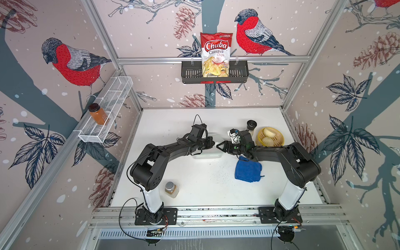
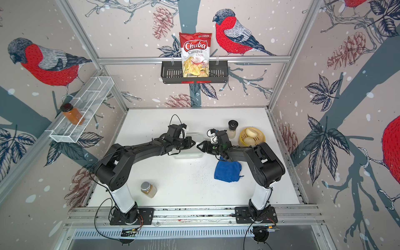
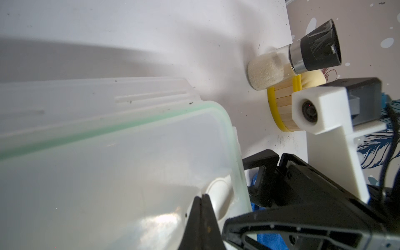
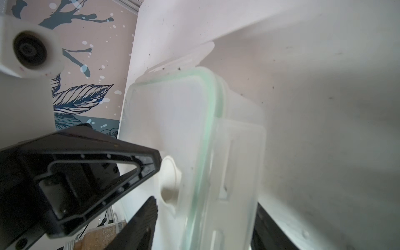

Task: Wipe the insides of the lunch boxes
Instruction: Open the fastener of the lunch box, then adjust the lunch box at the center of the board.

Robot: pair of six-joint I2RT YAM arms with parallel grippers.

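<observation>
The whitish lunch box tub sits mid-table, partly under both arms. Its clear lid, green-sealed with a white spot, lies flat on the tub. My left gripper is shut, with its tips against the lid's face beside the white spot. I see nothing pinched between them. My right gripper is open, and its fingers straddle the lid's side flap without touching it. A blue cloth lies under the right forearm.
A yellow steamer basket with buns and a black-capped shaker stand at the back right. A silver-lidded jar stands near the left arm's base. Wall shelves hold a chips bag and an amber jar.
</observation>
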